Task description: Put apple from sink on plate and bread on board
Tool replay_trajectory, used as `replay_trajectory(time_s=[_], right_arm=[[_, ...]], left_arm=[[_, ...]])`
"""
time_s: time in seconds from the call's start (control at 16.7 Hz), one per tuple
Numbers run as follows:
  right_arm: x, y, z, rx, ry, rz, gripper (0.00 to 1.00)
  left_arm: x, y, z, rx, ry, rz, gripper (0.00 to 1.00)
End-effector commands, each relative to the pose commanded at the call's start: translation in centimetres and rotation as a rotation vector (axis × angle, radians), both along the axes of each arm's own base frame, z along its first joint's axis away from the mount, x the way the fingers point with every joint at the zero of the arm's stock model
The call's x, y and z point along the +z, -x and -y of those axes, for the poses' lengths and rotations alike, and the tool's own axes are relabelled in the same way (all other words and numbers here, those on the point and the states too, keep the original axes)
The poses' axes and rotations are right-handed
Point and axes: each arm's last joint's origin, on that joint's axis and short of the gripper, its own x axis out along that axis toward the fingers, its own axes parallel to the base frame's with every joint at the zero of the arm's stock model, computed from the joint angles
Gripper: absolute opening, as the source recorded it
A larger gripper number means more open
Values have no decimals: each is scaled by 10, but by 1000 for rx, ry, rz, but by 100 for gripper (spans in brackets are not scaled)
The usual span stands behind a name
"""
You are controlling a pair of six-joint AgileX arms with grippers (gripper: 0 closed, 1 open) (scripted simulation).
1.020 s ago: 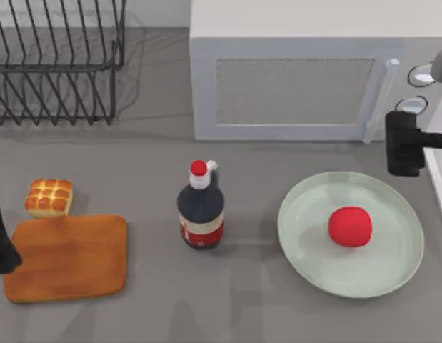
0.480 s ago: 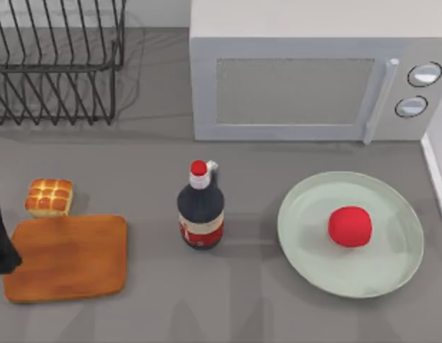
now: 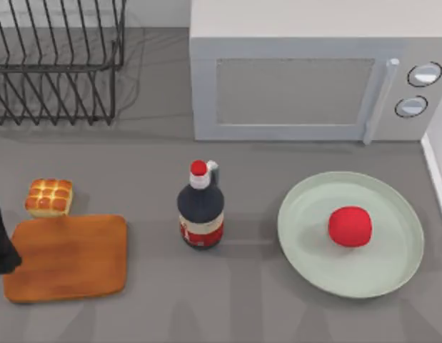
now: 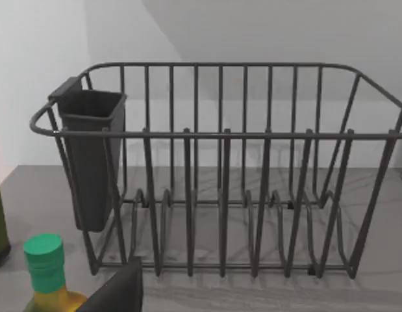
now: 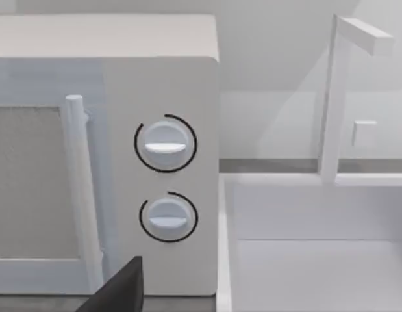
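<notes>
Parking the left gripper (image 3: pixel 2 246) at the table's left edge, right against the short side of the flat orange-brown wooden cutting board (image 3: pixel 67 257); cannot tell how wide its jaws stand. Finding the small square golden-brown bread (image 3: pixel 48 197) just beside that gripper, sitting on the grey table (image 3: pixel 263 314) close to the board's far corner and not on it. Finding the smooth bright red round apple (image 3: pixel 350 226) well apart from that gripper, past the dark glass bottle with the red cap (image 3: pixel 201 211), lying inside the large pale mint-green plate (image 3: pixel 306 214) a little off its middle. Facing, from the left wrist, a dark wire dish rack (image 4: pixel 220 175) and a green-capped bottle of yellow oil (image 4: pixel 45 266). Catching a dark sliver of the right gripper (image 5: pixel 119 291) in the right wrist view, ahead of it the white microwave (image 5: pixel 162 175) with two round dials and the white sink (image 5: pixel 317 260) with its tap; cannot tell the jaw state there either.
</notes>
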Motion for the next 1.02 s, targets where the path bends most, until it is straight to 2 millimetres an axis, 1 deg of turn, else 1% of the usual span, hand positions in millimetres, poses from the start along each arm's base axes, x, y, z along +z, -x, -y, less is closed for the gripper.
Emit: replay_trajectory(time_s=[0.42, 0.54, 0.78, 0.9, 1.02], right_arm=[[-2, 0, 0, -4, 4, 12, 100], [-2, 0, 0, -4, 4, 12, 100], [-2, 0, 0, -4, 4, 12, 100], [-2, 0, 0, -4, 4, 12, 100], [-2, 0, 0, -4, 4, 12, 100]], left_arm=[[0, 0, 0, 0, 0, 0, 100], [4, -1, 0, -2, 1, -24, 100], [24, -7, 1, -11, 3, -163, 100], [38, -16, 2, -17, 4, -269, 100], [54, -29, 3, -25, 4, -393, 100]])
